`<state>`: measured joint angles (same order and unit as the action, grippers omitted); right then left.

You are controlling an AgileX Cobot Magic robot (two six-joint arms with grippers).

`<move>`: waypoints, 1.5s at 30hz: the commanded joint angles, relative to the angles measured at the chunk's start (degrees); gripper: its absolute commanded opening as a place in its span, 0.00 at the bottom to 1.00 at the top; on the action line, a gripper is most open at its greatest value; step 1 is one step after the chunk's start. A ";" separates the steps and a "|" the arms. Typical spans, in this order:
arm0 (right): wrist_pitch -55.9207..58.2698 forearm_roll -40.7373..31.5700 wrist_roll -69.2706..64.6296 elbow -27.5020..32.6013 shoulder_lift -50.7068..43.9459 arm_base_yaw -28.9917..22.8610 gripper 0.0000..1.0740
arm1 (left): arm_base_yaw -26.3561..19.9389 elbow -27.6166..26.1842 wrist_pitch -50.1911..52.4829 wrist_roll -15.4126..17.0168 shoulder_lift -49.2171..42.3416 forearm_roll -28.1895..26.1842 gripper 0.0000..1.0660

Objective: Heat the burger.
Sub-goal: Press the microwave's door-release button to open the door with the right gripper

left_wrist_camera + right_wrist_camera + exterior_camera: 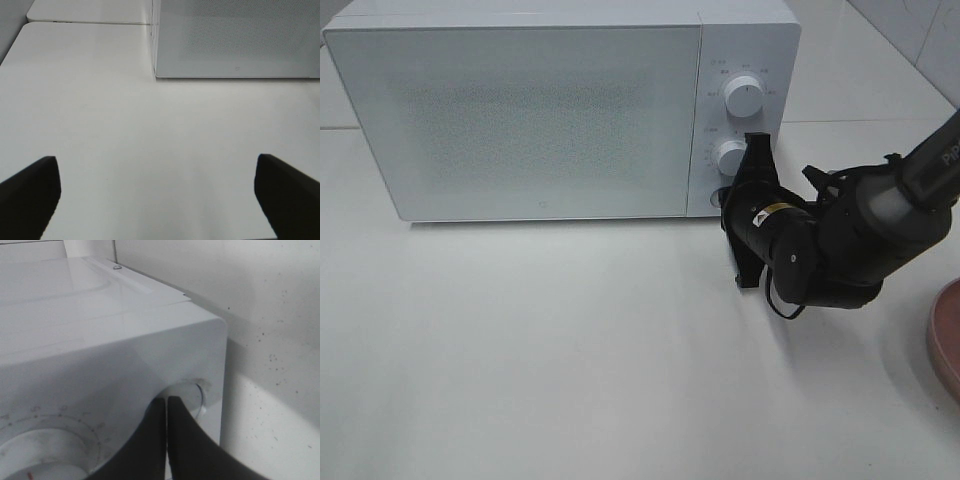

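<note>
While left gripper (156, 162) hangs wide open, empty, before white box-shaped microwave (540, 110), right gripper (166, 402), jaws pressed together, empty, seemingly touches microwave's round white button (193, 391).

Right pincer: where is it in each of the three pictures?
Exterior high: the right pincer is right of the middle, shut, with its tip at the round button under the knobs of the microwave.
Left wrist: not in it; only the open left pincer shows.
Right wrist: its shut fingers meet at that round button.
Shared landmark: the white microwave.
</note>
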<state>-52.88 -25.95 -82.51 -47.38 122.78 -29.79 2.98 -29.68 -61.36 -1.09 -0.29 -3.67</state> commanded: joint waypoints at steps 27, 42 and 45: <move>-10.03 -6.99 4.64 -7.85 0.69 0.29 0.00 | 0.29 0.06 -0.17 -0.11 -1.09 -0.11 0.92; -15.64 -11.92 8.25 -15.93 3.15 0.29 0.00 | 0.29 0.06 -0.17 -0.11 -1.09 -0.11 0.92; -14.55 -11.80 8.25 -15.87 3.15 0.23 0.00 | 0.29 0.06 -0.17 -0.11 -1.09 -0.11 0.92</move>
<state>-49.50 -43.77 -74.83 -56.04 126.68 -33.00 2.98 -29.68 -61.36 -1.09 -0.29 -3.67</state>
